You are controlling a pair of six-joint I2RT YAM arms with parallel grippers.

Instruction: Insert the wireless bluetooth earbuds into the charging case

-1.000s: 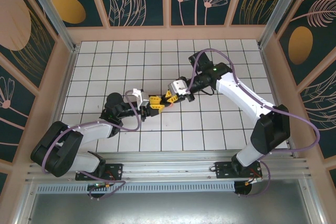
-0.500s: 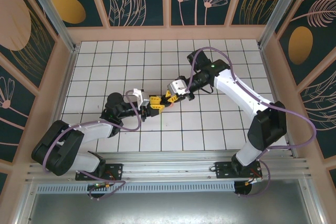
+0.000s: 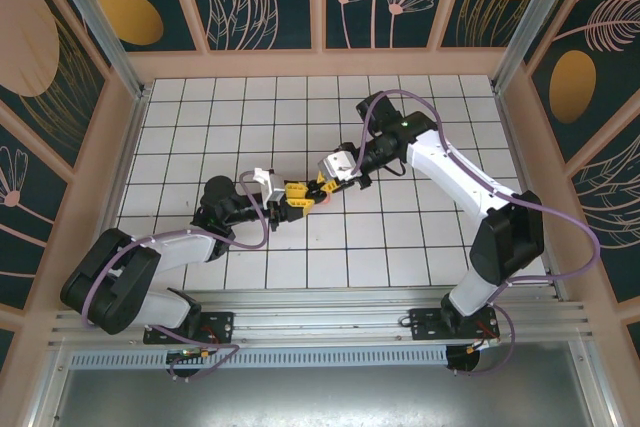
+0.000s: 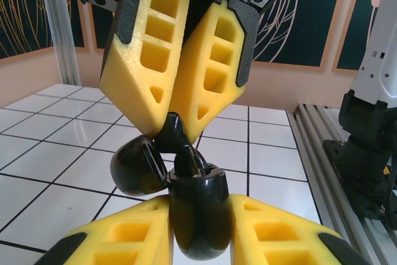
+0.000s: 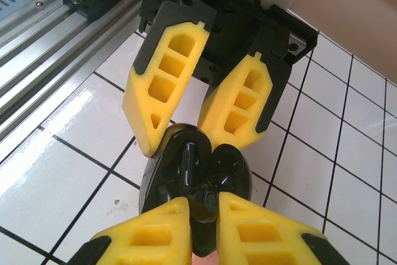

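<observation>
Two grips: left hand (image 4: 200, 218) clamps glossy, rounded black charging case (image 4: 198, 193), lid (image 4: 136, 167) open at 9 o'clock; right hand (image 4: 172, 128), yellow foam, pinches black earbud (image 4: 181, 146) stem.

Left hand (image 3: 302, 199) blocked head-on by right hand (image 3: 321, 187), open tiles (image 3: 400, 239) around

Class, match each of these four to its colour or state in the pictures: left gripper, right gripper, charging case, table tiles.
Column A: 1 left gripper; 2 right gripper; 3 charging case; 4 table tiles.
Column B: a white; b pinching a black earbud; c glossy black; d clamped on the case.
Pairs: 1-d, 2-b, 3-c, 4-a.
</observation>
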